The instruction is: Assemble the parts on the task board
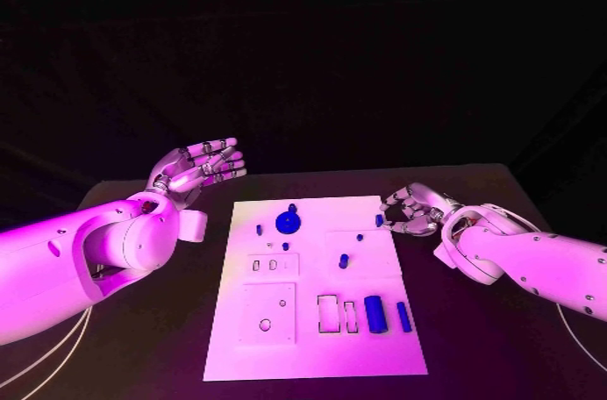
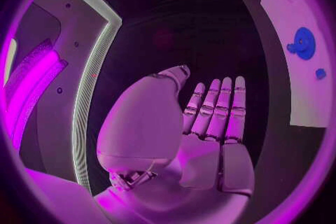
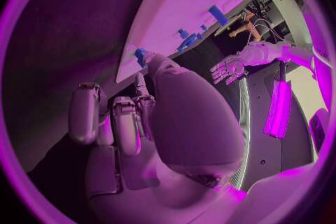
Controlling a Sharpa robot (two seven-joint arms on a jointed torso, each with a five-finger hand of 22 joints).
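Fingers of the right hand (image 1: 414, 212) are pinching a small blue plastic peg (image 1: 380, 219) at the white rectangular task board's (image 1: 317, 347) right edge; it is risking slipping out, while the left hand (image 1: 200, 168) is hovering spread

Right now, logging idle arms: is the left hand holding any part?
No. In the head view the left hand is raised off the table beside the task board, fingers spread, holding nothing.

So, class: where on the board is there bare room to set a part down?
Bare patches on the board: the near strip below the slots and cylinder, and the far corner beside the round part. Crowded: the right edge by the right hand and small peg.
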